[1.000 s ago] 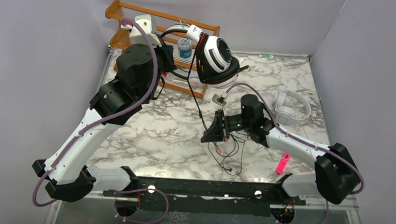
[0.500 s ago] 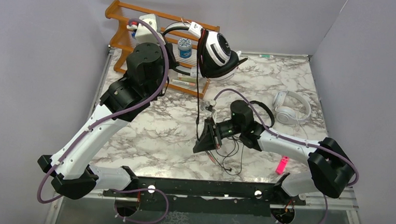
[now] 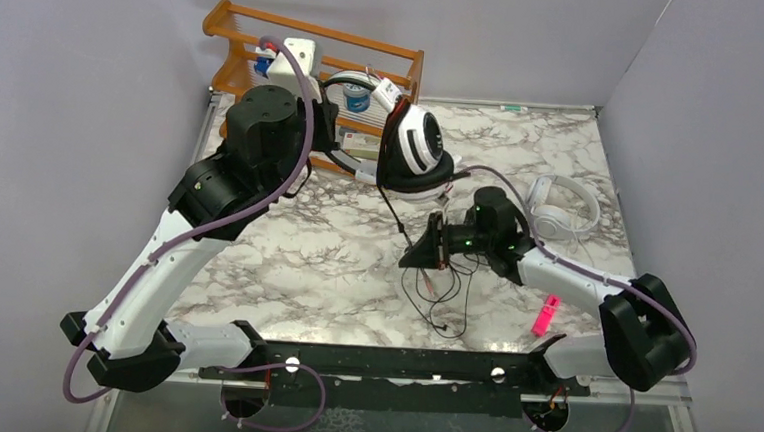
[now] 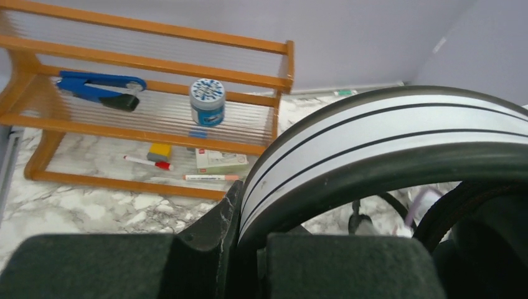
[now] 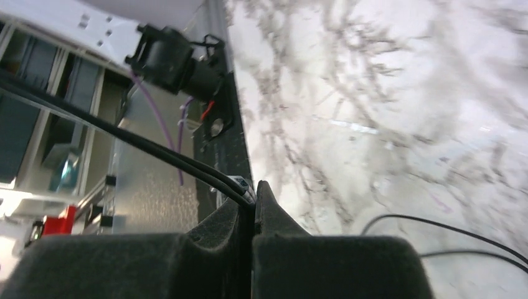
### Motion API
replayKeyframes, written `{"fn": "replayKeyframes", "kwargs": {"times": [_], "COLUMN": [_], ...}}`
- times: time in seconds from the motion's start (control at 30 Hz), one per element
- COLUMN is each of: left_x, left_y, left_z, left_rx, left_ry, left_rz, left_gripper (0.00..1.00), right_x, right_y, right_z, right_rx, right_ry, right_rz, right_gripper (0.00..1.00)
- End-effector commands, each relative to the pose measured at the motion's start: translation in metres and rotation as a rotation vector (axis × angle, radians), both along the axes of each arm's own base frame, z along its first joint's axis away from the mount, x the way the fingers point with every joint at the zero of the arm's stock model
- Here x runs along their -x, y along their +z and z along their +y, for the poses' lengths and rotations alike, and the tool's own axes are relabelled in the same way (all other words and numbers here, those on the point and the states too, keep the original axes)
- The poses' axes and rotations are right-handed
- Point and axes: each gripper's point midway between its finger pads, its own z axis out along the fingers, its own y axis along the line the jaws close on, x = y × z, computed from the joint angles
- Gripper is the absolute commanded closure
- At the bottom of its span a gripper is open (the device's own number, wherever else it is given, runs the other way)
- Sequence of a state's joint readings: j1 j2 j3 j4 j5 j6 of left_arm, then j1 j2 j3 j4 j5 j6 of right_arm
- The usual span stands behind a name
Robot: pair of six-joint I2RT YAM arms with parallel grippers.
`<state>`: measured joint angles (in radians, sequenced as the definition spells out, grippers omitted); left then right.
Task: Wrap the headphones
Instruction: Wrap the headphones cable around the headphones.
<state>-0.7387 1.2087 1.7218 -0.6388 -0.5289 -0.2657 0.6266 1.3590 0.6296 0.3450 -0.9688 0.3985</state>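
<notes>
Marbled table (image 3: 285,255) bears all-white headphones (image 3: 562,209); lilac walls (image 3: 86,78) seemingly enclose three sides.

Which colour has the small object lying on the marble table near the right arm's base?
The small marker-like object is bright pink; the top external view shows it best.

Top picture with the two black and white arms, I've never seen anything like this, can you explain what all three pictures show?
Those are two robot arms bolted to a marble table. The top picture comes from a fixed camera above; the other two from a camera on each wrist. The left gripper is shut on the band of the white headphones with black pads, holding them up. The right gripper pinches their black cord. All-white headphones, a wooden rack and a small pink object sit nearby.
</notes>
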Motion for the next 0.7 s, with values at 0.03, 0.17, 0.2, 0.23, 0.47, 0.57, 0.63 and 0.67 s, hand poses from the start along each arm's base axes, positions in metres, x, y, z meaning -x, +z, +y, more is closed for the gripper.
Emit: {"fn": "replayKeyframes", "kwargs": {"times": [0.03,0.17,0.2,0.23,0.47,0.57,0.63,0.67], "left_x": [0.052,0.043,0.038,0.033,0.013,0.010,0.008,0.007], "left_y": [0.036,-0.042,-0.061,-0.078,-0.170,-0.200,-0.219,-0.228], "left_z": [-0.044,-0.047,-0.041,-0.033,0.005,0.015,0.021,0.024], "left_rx": [-0.004,-0.210,-0.265,-0.319,-0.659,-0.744,-0.793,-0.816], "left_ry": [-0.437,-0.458,-0.426,-0.389,-0.245,-0.209,-0.182,-0.163], "left_rz": [-0.108,0.089,0.129,0.165,0.350,0.416,0.461,0.483], "left_gripper": [1.00,1.00,1.00,1.00,1.00,1.00,1.00,1.00], "right_x": [-0.050,-0.087,-0.093,-0.100,-0.132,-0.120,-0.108,-0.103], "right_y": [-0.010,0.002,0.008,0.014,0.048,0.059,0.068,0.072], "right_z": [-0.033,-0.060,-0.065,-0.069,-0.090,-0.068,-0.052,-0.045], "right_rx": [0.156,0.282,0.313,0.344,0.504,0.426,0.345,0.306], "right_ry": [-0.217,-0.375,-0.397,-0.428,-0.530,-0.393,-0.295,-0.258], "right_rz": [0.104,0.142,0.124,0.096,-0.005,0.068,0.152,0.198], "right_gripper": [1.00,1.00,1.00,1.00,1.00,1.00,1.00,1.00]}}
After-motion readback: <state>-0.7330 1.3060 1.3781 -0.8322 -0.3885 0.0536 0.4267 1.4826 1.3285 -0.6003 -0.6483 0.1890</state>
